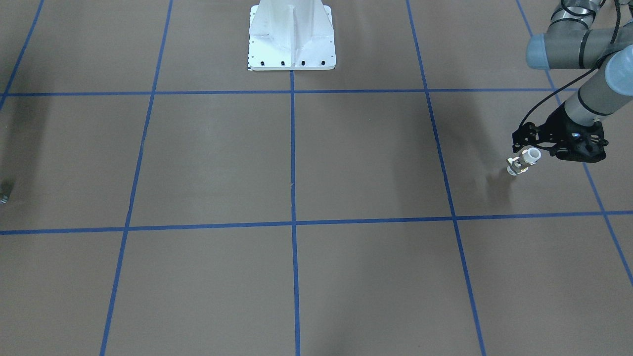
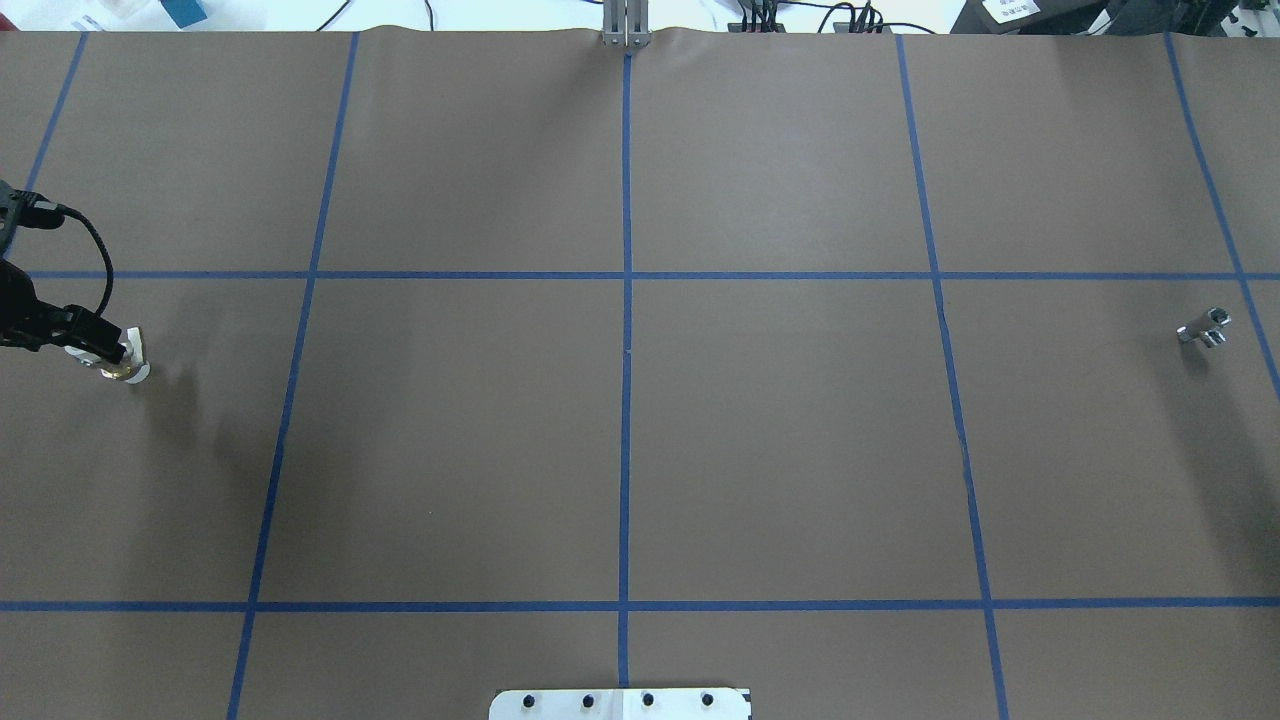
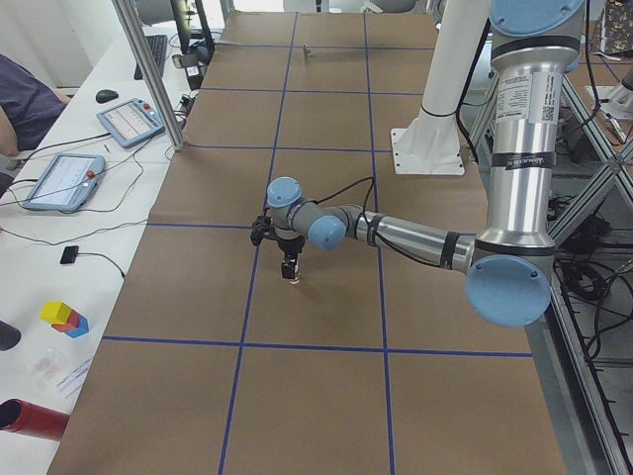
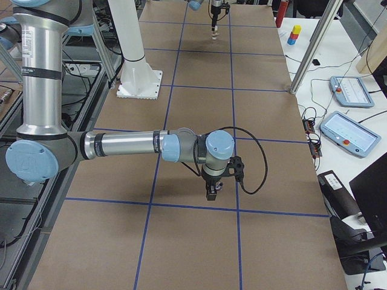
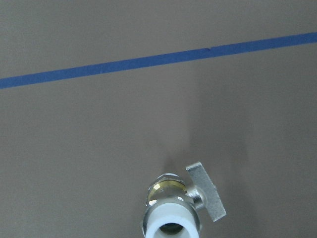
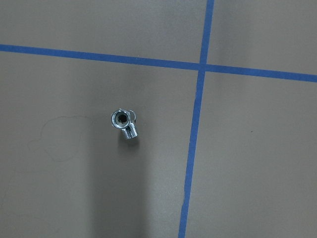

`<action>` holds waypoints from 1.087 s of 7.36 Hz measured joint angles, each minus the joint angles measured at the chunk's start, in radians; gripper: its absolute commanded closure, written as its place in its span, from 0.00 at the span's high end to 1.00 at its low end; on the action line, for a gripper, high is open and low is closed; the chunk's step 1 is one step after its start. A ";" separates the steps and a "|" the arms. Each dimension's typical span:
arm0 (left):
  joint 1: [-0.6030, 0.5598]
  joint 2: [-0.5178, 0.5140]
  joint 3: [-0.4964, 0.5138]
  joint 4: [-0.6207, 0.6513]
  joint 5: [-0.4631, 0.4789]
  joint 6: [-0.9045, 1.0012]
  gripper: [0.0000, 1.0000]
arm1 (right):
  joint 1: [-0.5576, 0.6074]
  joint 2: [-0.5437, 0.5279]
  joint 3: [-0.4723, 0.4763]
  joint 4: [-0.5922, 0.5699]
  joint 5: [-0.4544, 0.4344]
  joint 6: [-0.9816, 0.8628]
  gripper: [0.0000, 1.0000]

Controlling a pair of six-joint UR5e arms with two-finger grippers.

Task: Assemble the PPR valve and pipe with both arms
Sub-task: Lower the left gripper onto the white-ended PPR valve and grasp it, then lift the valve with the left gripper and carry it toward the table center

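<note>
The PPR valve [image 1: 523, 163], with a brass middle, white ends and a pale side handle, is nearly upright below my left gripper [image 1: 526, 148], which is open. I cannot tell whether its lower end touches the brown table at my far left [image 2: 125, 362]. The left wrist view shows the valve [image 5: 173, 210] from above. The pipe [image 2: 1205, 328], a small shiny T-piece, lies on the table at my far right, and also shows in the right wrist view [image 6: 125, 124]. My right gripper [image 4: 211, 192] hovers above it; I cannot tell whether it is open or shut.
Blue tape lines [image 2: 627, 350] split the brown table into squares. The white robot base plate [image 1: 292, 49] sits at the middle of my edge. An aluminium post [image 3: 158, 89] and a side table with tablets [image 3: 64, 178] stand past the far edge.
</note>
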 measured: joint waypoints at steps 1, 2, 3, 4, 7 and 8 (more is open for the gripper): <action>0.000 -0.001 0.003 -0.001 0.000 0.000 0.93 | 0.000 -0.001 0.000 0.000 0.000 -0.001 0.99; 0.000 -0.003 0.005 -0.002 0.002 0.000 0.93 | 0.000 -0.002 -0.001 0.000 0.000 -0.001 0.99; 0.000 -0.008 0.010 -0.002 0.005 0.001 0.92 | 0.000 -0.004 -0.001 0.000 0.000 -0.001 0.99; 0.001 -0.019 0.023 -0.002 0.010 0.001 0.91 | 0.000 -0.005 0.000 0.000 0.000 -0.002 0.99; 0.001 -0.041 0.052 -0.003 0.014 0.002 0.83 | 0.000 -0.005 -0.001 0.000 0.000 -0.001 0.99; 0.001 -0.042 0.054 -0.002 0.014 0.002 0.75 | 0.000 -0.006 -0.002 0.000 0.000 -0.001 0.99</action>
